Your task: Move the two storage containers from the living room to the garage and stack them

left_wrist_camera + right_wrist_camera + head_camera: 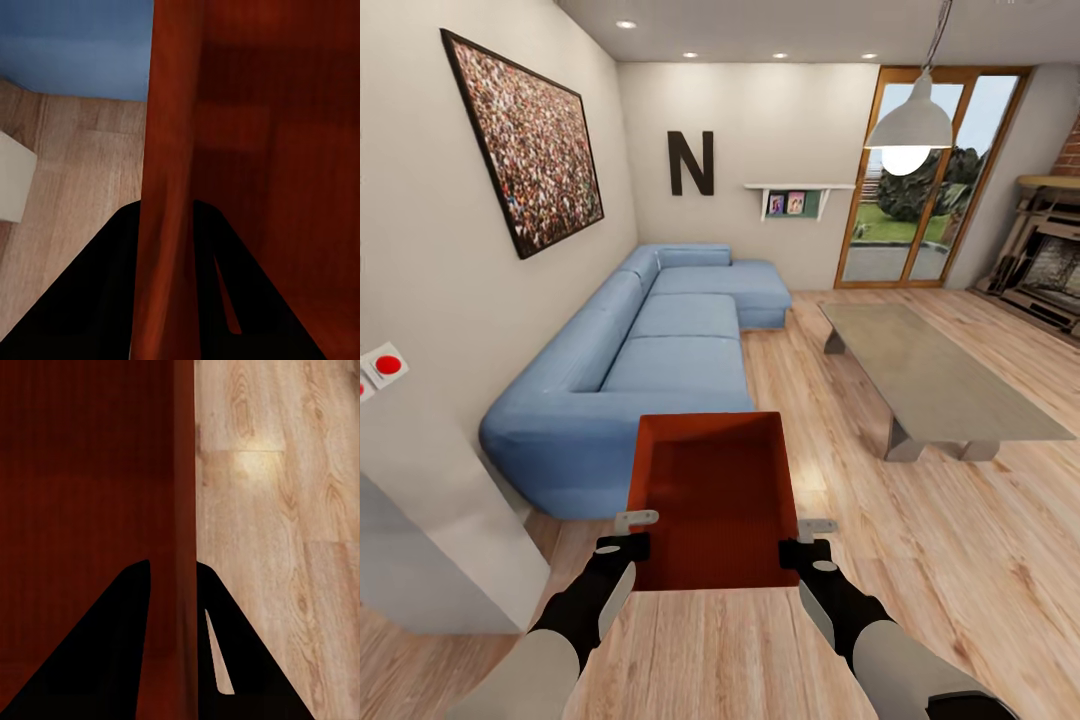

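Both end effectors are clamped on the one storage container [712, 495] I have in front of me: the left end effector [622, 546] pinches the near end of its left wall, and the right end effector [804, 552] pinches the near end of its right wall. From the left wrist camera I see the left end effector [166, 225] with one dark finger on each side of the orange-red wall [169, 150], and the right end effector [174, 585] straddles the opposite wall [184, 472] the same way. The bin is carried level between them, open side up, above the light wood-plank floor [920, 560] of the living room, with the near end of the blue sectional sofa [650, 350] just beyond it. My two arms reach forward, forearms angled inward toward the bin, wrists about level with each other. A low grey table [930, 375] stands to the far right, well apart from the bin.
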